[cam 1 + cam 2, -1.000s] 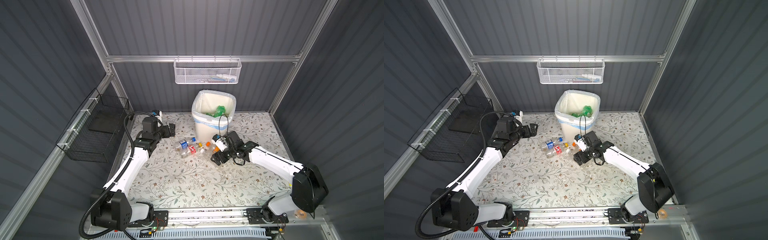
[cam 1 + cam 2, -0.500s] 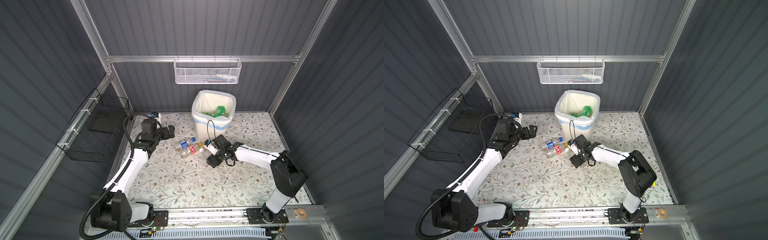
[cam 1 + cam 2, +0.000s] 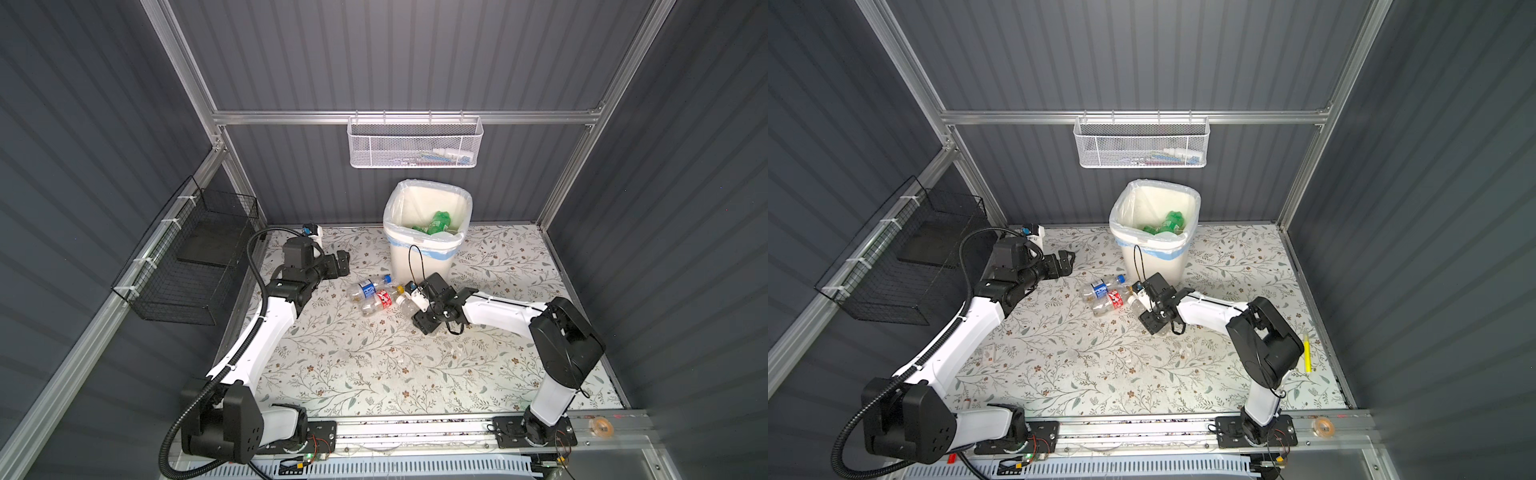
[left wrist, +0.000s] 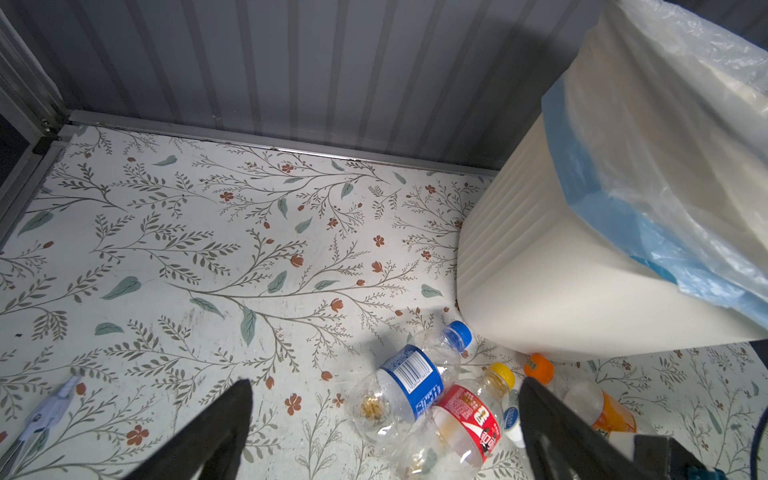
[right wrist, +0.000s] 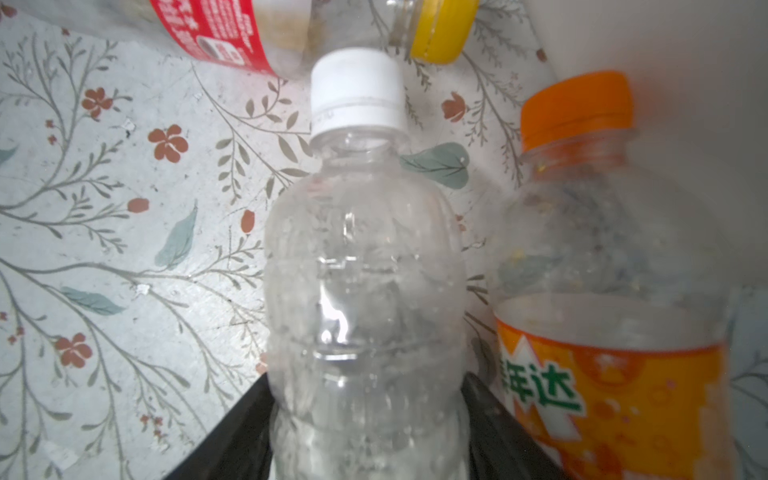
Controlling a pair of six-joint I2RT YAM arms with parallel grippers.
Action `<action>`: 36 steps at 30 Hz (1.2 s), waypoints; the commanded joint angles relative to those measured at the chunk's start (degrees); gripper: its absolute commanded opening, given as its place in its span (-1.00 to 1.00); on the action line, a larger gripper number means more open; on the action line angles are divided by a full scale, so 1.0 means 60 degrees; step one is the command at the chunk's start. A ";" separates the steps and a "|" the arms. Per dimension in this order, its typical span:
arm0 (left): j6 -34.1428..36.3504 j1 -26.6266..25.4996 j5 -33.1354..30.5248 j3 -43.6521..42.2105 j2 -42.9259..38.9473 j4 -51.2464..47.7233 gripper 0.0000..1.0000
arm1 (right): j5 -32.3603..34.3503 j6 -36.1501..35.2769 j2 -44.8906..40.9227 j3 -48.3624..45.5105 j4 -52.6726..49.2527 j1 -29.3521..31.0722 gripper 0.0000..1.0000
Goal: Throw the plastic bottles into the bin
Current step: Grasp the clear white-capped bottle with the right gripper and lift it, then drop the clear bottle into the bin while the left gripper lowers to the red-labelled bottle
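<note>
The cream-white bin (image 3: 428, 253) (image 3: 1152, 255) (image 4: 540, 270) stands at the back of the mat, with green plastic bottles (image 3: 436, 222) inside. In front of it lie a blue-labelled bottle (image 3: 368, 287) (image 4: 411, 374), a red-labelled bottle (image 3: 380, 301) (image 4: 461, 419) and an orange-capped bottle (image 5: 602, 332). My right gripper (image 3: 415, 311) (image 3: 1148, 309) (image 5: 365, 380) is low on the mat. Its fingers press both sides of a clear white-capped bottle (image 5: 361, 249). My left gripper (image 3: 343, 264) (image 3: 1068, 259) (image 4: 386, 386) hovers open and empty, left of the bottles.
A white mesh basket (image 3: 415, 143) hangs on the back wall above the bin. A black wire basket (image 3: 195, 266) hangs on the left wall. A yellow pen (image 3: 1307, 353) lies near the mat's right edge. A small pale object (image 4: 50, 409) lies by the left wall.
My right gripper slid left into the bottle group and its jaws narrowed onto the white-capped bottle. The right arm's elbow folded inward. The left arm shifted only slightly.
</note>
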 commanded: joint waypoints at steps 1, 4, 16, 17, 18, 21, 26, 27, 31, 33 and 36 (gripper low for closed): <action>-0.0055 0.0072 0.0191 -0.0025 -0.0050 0.0075 0.99 | 0.0215 0.0062 -0.0268 -0.0251 0.0028 0.0058 0.16; -0.0065 0.0072 0.0198 -0.0061 -0.0063 0.0096 0.99 | 0.0196 0.0128 -0.0833 -0.0408 0.0004 0.0062 0.05; 0.0024 0.0072 0.0431 -0.0462 -0.0301 0.0416 0.99 | 0.0852 0.0986 -0.4941 -0.1737 0.0463 0.0058 -0.02; 0.0084 0.0072 0.0524 -0.0574 -0.0376 0.0557 0.99 | 0.0997 0.1004 -0.5448 -0.1925 0.0683 0.0051 -0.02; 0.0137 0.0072 0.0636 -0.0685 -0.0459 0.0686 0.99 | 0.1184 0.1001 -0.5988 -0.2098 0.0944 0.0045 -0.01; 0.0287 0.0072 0.0959 -0.1009 -0.0654 0.0902 0.99 | 0.1799 0.0852 -0.7647 -0.2574 0.1717 0.0014 -0.01; 0.0519 0.0072 0.1406 -0.1621 -0.1017 0.1051 0.99 | 0.3211 0.0144 -0.9942 -0.2999 0.3060 -0.0054 -0.01; 0.0565 0.0072 0.1521 -0.1750 -0.1074 0.1073 0.99 | 0.3457 -0.0056 -1.0325 -0.3149 0.3521 -0.0072 -0.02; 0.0747 0.0045 0.2152 -0.2019 -0.1170 0.0952 0.97 | 0.4306 -0.1025 -1.1306 -0.3784 0.6113 -0.0105 0.00; 0.0755 -0.0035 0.2298 -0.2253 -0.1315 0.1011 0.96 | 0.4540 -0.1514 -1.1577 -0.4139 0.7426 -0.0098 0.01; 0.0795 -0.0294 0.2180 -0.2502 -0.1590 0.0921 0.95 | 0.4503 -0.2098 -1.1664 -0.4255 0.8830 -0.0105 0.03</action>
